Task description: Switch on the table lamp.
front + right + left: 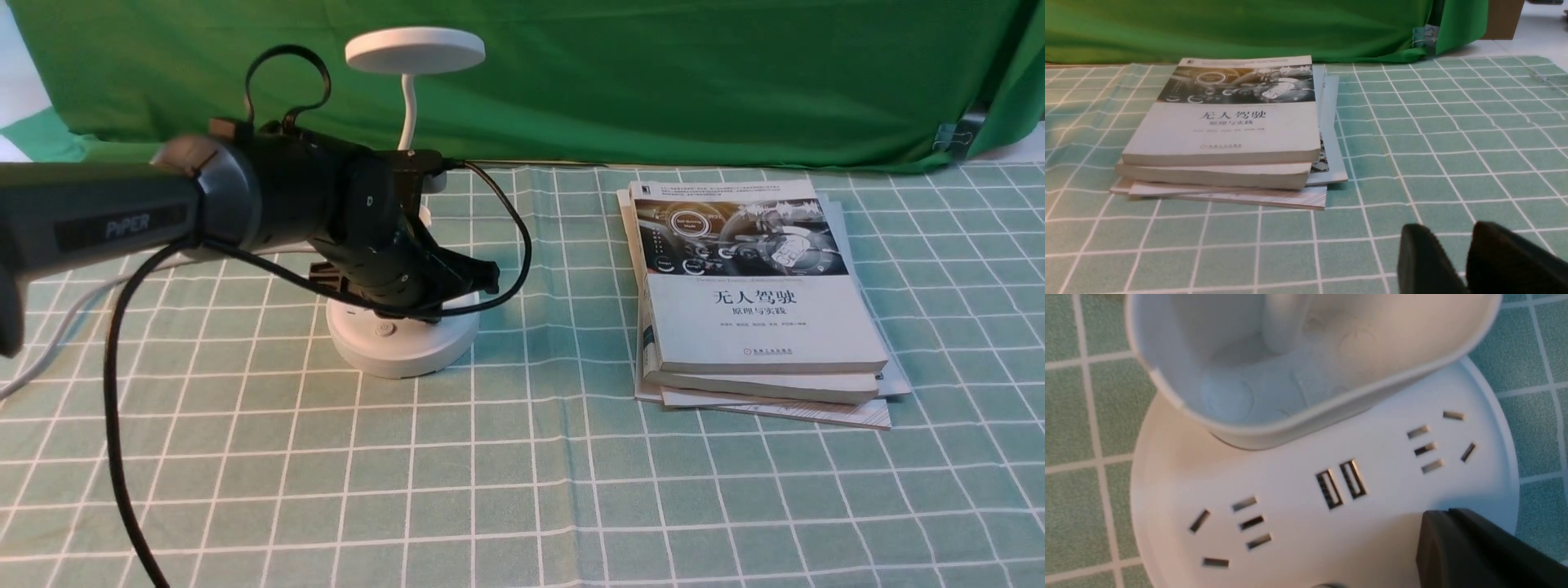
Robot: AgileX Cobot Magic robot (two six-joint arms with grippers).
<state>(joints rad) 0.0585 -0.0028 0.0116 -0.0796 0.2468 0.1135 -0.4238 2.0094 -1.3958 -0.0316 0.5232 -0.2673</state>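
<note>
One table lamp (402,351) stands on the left side of the worktop (522,490); the left gripper (424,314) looms low over its base, presumably to reach a button (how wide it gapes, I can't tell). The right gripper (1447,257) is parted, probably idle, near the books (759,327).

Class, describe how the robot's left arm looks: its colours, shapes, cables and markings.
The left arm has a flat grey link bearing a dark plate lettered "PiPER", rounded glossy black joints with a grey band, a looping black cable, and dark jaws.
</note>
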